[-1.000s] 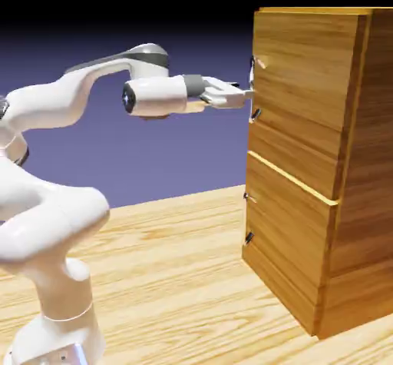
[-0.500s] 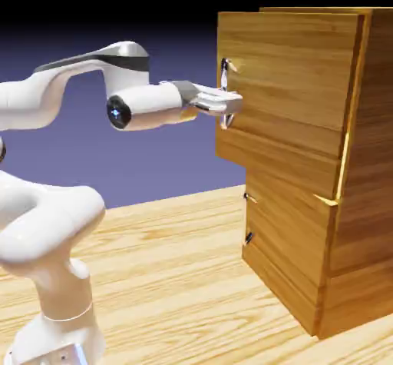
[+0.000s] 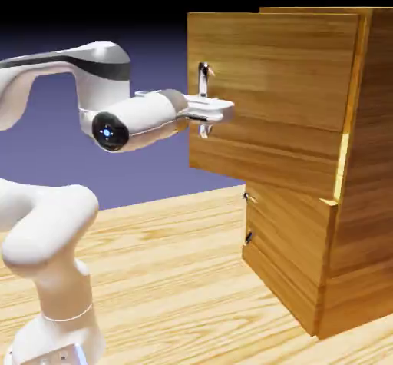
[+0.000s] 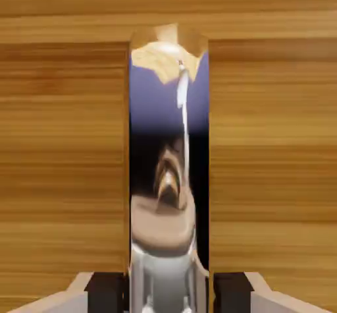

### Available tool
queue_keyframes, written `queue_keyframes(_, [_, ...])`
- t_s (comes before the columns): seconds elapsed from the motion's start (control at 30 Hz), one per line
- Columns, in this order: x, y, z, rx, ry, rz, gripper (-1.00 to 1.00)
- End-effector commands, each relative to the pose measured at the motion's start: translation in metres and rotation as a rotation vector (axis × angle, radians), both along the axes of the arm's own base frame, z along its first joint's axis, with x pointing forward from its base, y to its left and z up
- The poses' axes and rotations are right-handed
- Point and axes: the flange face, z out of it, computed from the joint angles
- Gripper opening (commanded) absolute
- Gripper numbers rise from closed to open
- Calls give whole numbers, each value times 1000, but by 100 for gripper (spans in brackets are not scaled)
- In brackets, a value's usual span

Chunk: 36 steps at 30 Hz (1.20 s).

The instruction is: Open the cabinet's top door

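At the exterior view's upper right, the cabinet's top door (image 3: 280,87) is partly opened, its handle (image 3: 203,81) pinched by the jaws (image 3: 206,117); wider swinging is apparently left.

Beneath a blue-violet backdrop (image 3: 153,171) spanning the middle of the exterior view, turning black along its top, I see a pale wood-grained table (image 3: 169,279) stretching across the bottom of the frame.
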Motion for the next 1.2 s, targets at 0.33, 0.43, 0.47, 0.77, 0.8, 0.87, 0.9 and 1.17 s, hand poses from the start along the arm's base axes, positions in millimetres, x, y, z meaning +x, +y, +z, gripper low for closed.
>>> queue_keyframes(0.33, [-28,-77,0,0,0,257,-100])
queue_keyframes(0.43, [-33,-104,0,0,0,342,-100])
queue_keyframes(0.47, [-34,-113,0,0,0,372,-100])
queue_keyframes(0.77, [-33,-196,0,0,0,630,-100])
queue_keyframes(0.8, [-31,-204,0,0,0,656,-100])
queue_keyframes(0.87, [-28,-220,0,0,0,706,-100])
queue_keyframes(0.9, [-26,-227,0,0,0,730,-100])
queue_keyframes(1.17, [-11,-273,0,0,0,879,-100])
